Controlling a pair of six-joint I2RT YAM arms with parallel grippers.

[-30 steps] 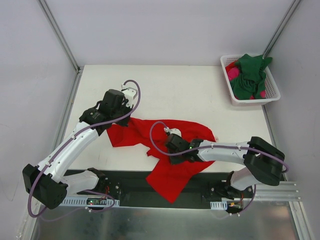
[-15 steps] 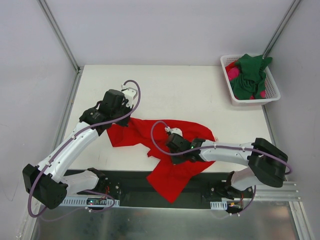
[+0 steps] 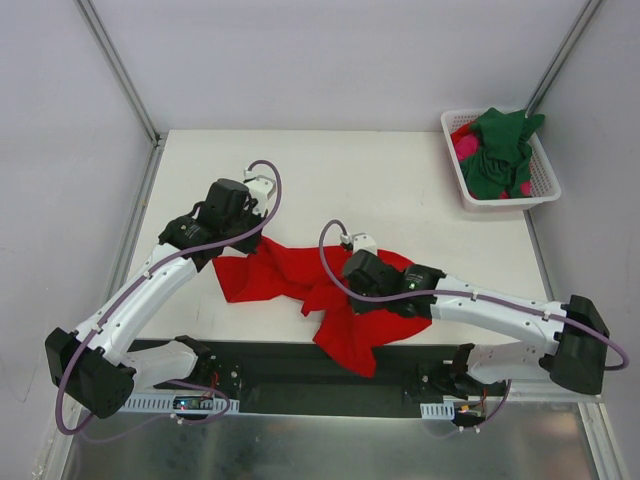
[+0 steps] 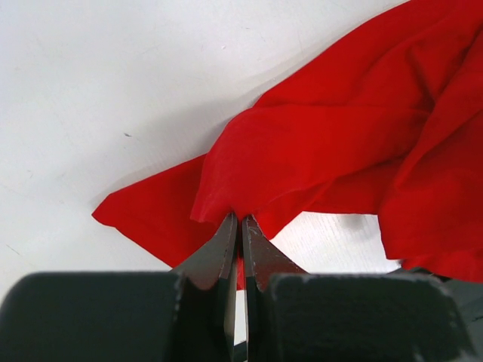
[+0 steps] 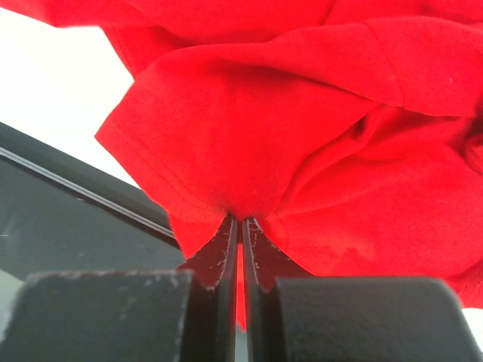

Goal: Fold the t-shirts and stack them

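The bright red t-shirt (image 3: 290, 275) lies bunched near the table's front edge. It covers part of the left wrist view (image 4: 339, 143) and most of the right wrist view (image 5: 302, 136). My left gripper (image 3: 243, 243) is shut on the shirt's left end, pinched between its fingers (image 4: 240, 220). My right gripper (image 3: 352, 290) is shut on a fold of the red shirt near its middle (image 5: 241, 219) and holds it raised, with cloth hanging over the front edge. The dark green t-shirt (image 3: 500, 150) and the magenta-pink t-shirt (image 3: 466, 147) lie in the basket.
A white slotted basket (image 3: 545, 190) stands at the far right of the white table (image 3: 380, 180). A black rail (image 3: 260, 360) runs along the table's front edge. Grey walls with metal posts enclose the left, back and right.
My right gripper has moved right and away from the front edge, pulling the red shirt's hanging part up and bunching it. The left gripper has stayed in place.
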